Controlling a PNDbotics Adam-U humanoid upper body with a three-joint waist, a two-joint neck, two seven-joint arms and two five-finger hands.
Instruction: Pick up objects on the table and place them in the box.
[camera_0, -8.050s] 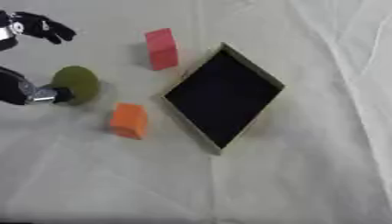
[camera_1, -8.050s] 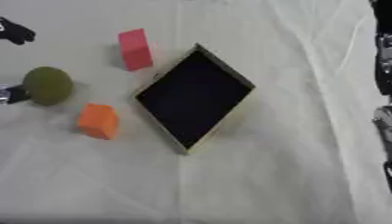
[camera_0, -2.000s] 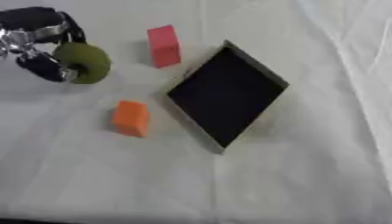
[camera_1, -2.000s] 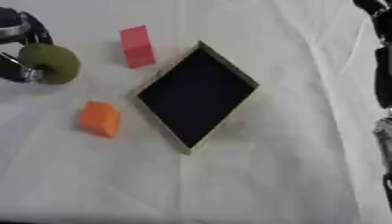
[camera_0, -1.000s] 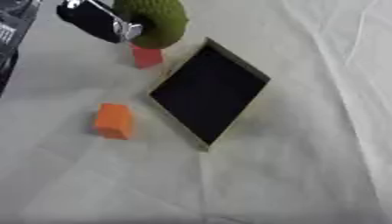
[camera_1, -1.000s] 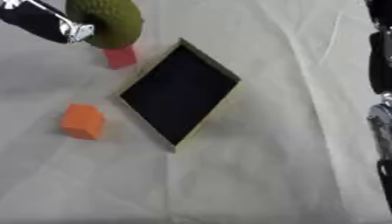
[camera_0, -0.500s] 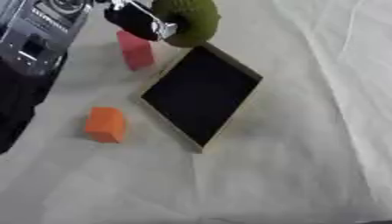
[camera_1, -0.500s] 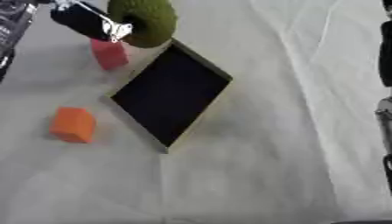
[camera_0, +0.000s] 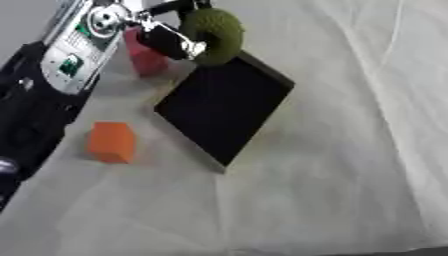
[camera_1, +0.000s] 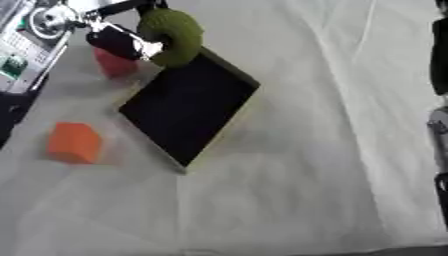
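The white-draped counter (camera_0: 332, 190) carries a black box (camera_0: 223, 107), an orange block (camera_0: 111, 142) and a red block (camera_0: 144, 55). The left hand (camera_0: 171, 37), fingers curled round a green ball (camera_0: 213, 35), holds it above the box's upper corner.

A white cloth (camera_0: 332, 190) covers the table, lying in soft wrinkles, with long folds running down its right side.

Even, fairly bright light on the table (camera_0: 332, 190) — shadows are faint, lying soft along its cloth folds. Both views are blurred throughout, most smeared near the table's upper left corner — bright glare on the left hand's metal parts.
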